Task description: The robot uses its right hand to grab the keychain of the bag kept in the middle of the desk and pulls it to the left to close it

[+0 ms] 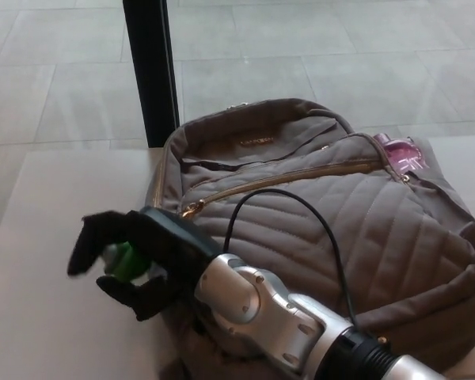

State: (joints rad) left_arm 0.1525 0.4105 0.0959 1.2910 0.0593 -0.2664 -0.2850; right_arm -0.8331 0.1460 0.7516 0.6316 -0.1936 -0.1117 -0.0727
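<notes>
A grey-brown quilted bag (364,237) lies flat on the pale counter (39,317), its top edge toward the far side. Across the bag's upper front runs a gold zip (293,176), slanting from the bag's upper right corner down to its left side, where a small gold pull (192,209) sits at the end of the track. Along that visible stretch the zip looks closed.

The right robot hand (123,257) is just off the bag's left edge, over bare counter, below and to the left of the gold pull. Its black fingers (87,241) reach out away from the bag, well apart from the thumb below, so the robot hand is open rather than clenched. The fingers are blurred. Between them shows a green keychain (127,261); whether it joins the pull cannot be told, since the hand covers that spot.

The silver forearm (261,313) crosses the bag's lower left part, and a black cable (324,229) arcs from it over the quilting. A pink object (401,153) pokes out at the bag's upper right corner. A black post (150,71) stands behind the bag's left corner, against the tiled floor (340,47).
</notes>
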